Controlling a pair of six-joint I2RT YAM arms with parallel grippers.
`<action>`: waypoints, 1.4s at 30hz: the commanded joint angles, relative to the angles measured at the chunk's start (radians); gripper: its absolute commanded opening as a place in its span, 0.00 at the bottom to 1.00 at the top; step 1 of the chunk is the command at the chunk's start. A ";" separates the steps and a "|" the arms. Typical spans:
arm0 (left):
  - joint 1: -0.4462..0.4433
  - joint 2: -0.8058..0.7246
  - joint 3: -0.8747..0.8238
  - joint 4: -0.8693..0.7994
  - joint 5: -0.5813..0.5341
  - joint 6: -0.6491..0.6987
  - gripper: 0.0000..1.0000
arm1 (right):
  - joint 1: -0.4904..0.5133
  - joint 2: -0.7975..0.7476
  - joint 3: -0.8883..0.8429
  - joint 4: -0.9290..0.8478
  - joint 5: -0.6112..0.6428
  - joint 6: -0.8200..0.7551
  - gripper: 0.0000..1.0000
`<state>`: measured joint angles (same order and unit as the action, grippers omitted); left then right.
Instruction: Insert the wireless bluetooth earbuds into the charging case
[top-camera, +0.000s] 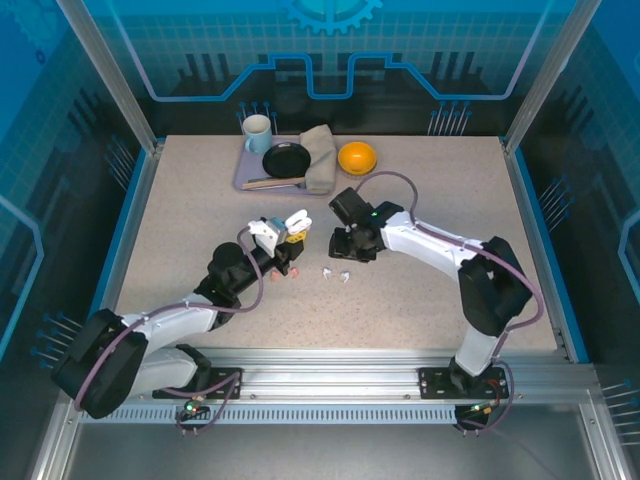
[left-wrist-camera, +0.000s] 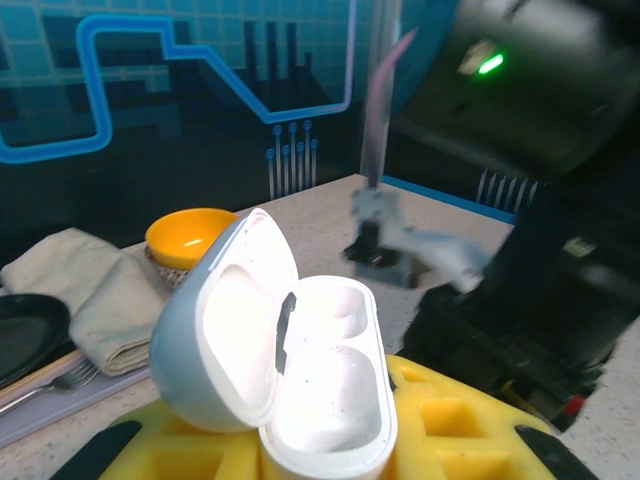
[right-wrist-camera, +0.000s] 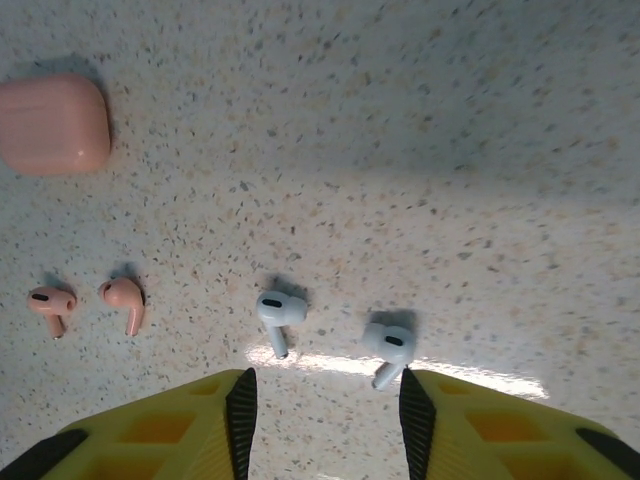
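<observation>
Table (top-camera: 190, 220) from above: my left gripper (top-camera: 290, 233) holds the charging case (top-camera: 297, 219); white earbuds (top-camera: 327, 271) lie near my right gripper (top-camera: 350, 250)
Left wrist: fingers (left-wrist-camera: 450, 430) clamped on the charging case, lid open
Right wrist: fingers (right-wrist-camera: 170, 430) half apart, empty, over the white earbuds; off-centre pinch could flick one away

The speckled tabletop (right-wrist-camera: 400, 120) looks slightly shiny and stone-like. The white case (left-wrist-camera: 330, 400) is smooth, glossy plastic; the pink case (right-wrist-camera: 52, 124) is duller, satiny. The beige napkin (left-wrist-camera: 90, 300) is soft, creased cloth.
</observation>
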<state>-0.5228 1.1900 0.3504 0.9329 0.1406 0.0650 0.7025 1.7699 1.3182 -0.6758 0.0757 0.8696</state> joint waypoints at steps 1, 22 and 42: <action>-0.005 -0.042 -0.007 0.032 0.078 0.055 0.00 | 0.036 0.059 0.076 -0.064 0.033 0.066 0.44; 0.096 -0.064 0.043 0.092 -0.007 -0.031 0.00 | 0.112 0.284 0.249 -0.199 0.103 0.290 0.42; 0.097 -0.055 0.052 0.074 0.012 -0.040 0.00 | 0.118 0.353 0.269 -0.167 0.088 0.260 0.43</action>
<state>-0.4347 1.1416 0.3737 0.9768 0.1295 0.0315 0.8051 2.1014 1.5600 -0.8360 0.1570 1.1397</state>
